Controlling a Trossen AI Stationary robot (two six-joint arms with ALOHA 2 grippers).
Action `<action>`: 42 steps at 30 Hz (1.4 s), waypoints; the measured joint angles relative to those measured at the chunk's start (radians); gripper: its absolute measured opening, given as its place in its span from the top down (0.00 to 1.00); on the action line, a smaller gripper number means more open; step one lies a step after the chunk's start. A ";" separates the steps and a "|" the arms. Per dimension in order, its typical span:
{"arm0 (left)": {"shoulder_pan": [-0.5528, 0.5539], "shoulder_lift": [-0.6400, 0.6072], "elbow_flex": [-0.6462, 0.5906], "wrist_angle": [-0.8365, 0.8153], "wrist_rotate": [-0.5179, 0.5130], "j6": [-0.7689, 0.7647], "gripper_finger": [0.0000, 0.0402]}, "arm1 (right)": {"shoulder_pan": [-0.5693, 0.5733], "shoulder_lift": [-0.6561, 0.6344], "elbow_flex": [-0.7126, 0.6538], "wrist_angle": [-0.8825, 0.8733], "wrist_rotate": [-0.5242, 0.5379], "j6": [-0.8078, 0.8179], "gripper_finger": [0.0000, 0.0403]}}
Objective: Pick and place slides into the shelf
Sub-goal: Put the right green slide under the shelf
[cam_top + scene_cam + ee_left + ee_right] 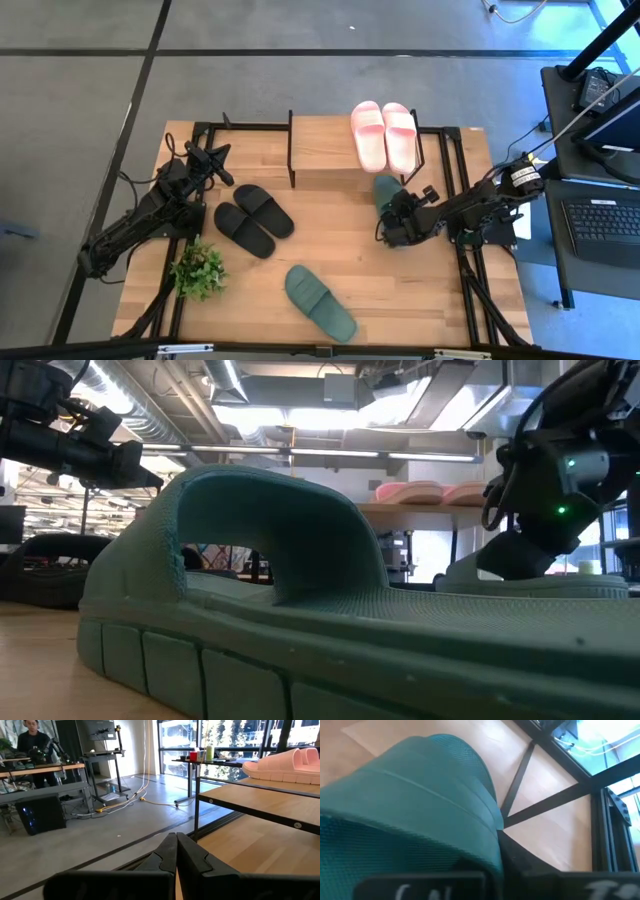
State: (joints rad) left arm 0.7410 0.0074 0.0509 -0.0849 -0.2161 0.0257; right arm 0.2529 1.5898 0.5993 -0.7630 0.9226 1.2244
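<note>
From above, the right claw (393,222) at centre right clamps a dark green foam slide (386,190) beside the low wooden shelf (325,150) bearing pale pink slides (384,133), while in its wrist view the left claw (176,851) is pressed together.

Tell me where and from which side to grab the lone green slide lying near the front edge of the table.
Grip the green slide across its wide strap, coming straight down from above. It lies flat, sole down, angled diagonally with open wood around it, and the strap arches clear of the footbed, so one finger could probably slip under it. The left pincer, shut and idle, is free; the right pincer holds the other green slide.
</note>
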 joint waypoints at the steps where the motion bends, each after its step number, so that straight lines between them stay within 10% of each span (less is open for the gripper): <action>1: 0.000 0.000 0.000 0.000 0.000 0.000 1.00 | -0.006 0.000 0.000 0.001 0.000 0.001 0.94; 22: 0.000 0.000 0.000 0.000 -0.003 0.003 1.00 | -0.014 0.000 0.071 -0.014 -0.120 -0.002 0.49; 42: 0.000 0.000 0.000 0.000 -0.003 0.011 1.00 | 0.056 0.000 0.361 -0.420 -0.246 -0.053 0.48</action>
State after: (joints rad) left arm 0.7414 0.0074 0.0509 -0.0849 -0.2195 0.0364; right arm 0.3089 1.5902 0.9601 -1.1828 0.6767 1.1710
